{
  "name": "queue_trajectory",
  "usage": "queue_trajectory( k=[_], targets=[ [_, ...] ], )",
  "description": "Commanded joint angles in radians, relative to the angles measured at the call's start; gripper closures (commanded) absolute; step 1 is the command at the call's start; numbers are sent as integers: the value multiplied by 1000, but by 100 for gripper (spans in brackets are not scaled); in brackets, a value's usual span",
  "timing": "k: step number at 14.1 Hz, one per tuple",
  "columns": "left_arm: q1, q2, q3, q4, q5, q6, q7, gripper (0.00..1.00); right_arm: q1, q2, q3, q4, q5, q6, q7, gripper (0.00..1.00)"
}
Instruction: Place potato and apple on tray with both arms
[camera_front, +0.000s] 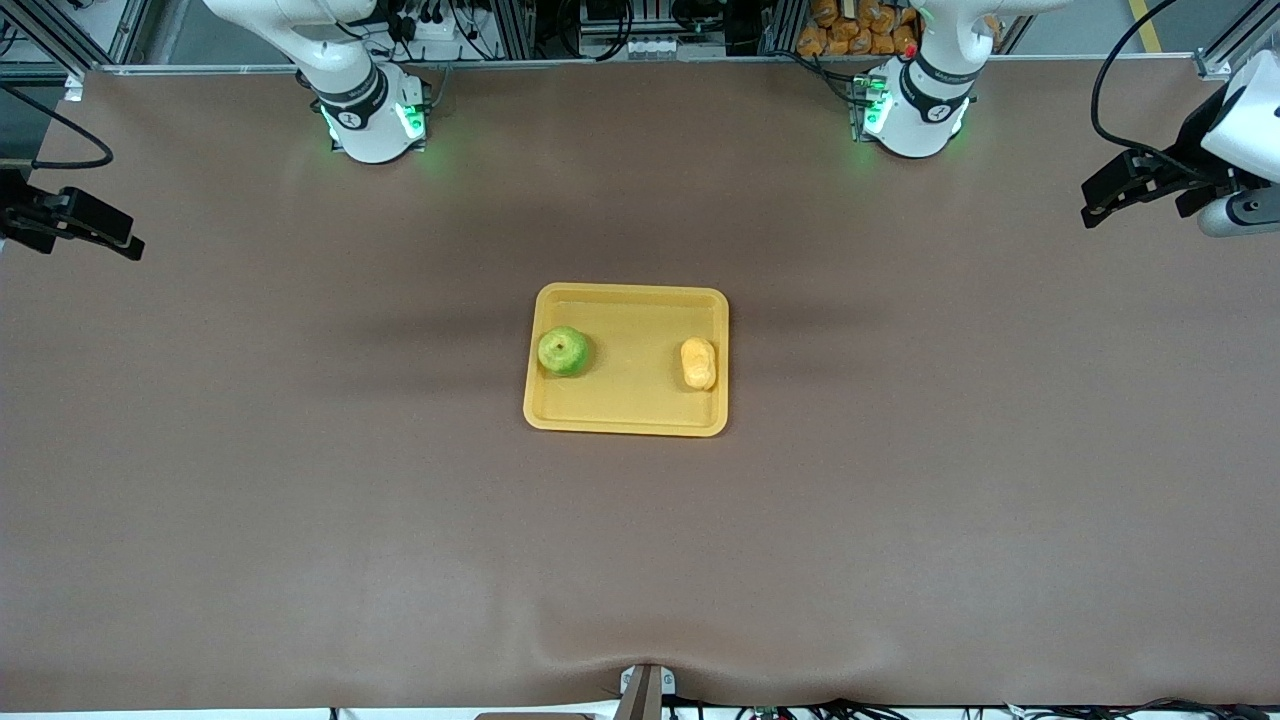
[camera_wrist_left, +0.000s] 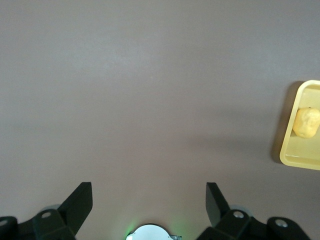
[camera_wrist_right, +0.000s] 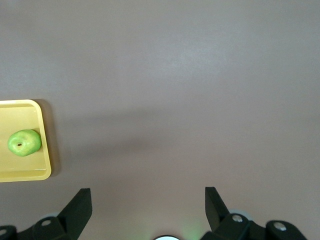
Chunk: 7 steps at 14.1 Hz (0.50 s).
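Front view shows you apple (camera_front: 563, 351) and potato (camera_front: 698, 363) resting apart on the mid-table tray (camera_front: 630, 415), left gripper (camera_front: 1135, 187) and right gripper (camera_front: 75, 228) released over opposite table ends.

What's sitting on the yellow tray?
On the flat yellow-orange plastic tray: a round green apple and an oblong yellow-tan potato, apart. The tray hides whatever lies beneath it.

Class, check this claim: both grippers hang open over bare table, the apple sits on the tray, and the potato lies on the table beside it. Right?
Not quite. The front view shows the potato on the tray too, apart from the apple. The left gripper and right gripper do hang open over bare table.
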<state>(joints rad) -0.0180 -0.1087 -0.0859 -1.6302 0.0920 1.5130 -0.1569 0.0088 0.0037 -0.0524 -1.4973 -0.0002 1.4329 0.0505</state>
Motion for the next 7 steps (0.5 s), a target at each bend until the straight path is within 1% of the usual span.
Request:
queue_trajectory(
  k=[1, 3, 7],
  targets=[
    [-5, -16, 12, -23, -40, 19, 20, 0, -6, 12, 5, 26, -11, -15, 14, 0],
    [-2, -25, 12, -25, -78, 18, 20, 0, -6, 12, 5, 26, -9, -15, 14, 0],
    [-4, -36, 8, -10, -78, 13, 20, 0, -6, 12, 6, 26, -7, -15, 14, 0]
  ],
)
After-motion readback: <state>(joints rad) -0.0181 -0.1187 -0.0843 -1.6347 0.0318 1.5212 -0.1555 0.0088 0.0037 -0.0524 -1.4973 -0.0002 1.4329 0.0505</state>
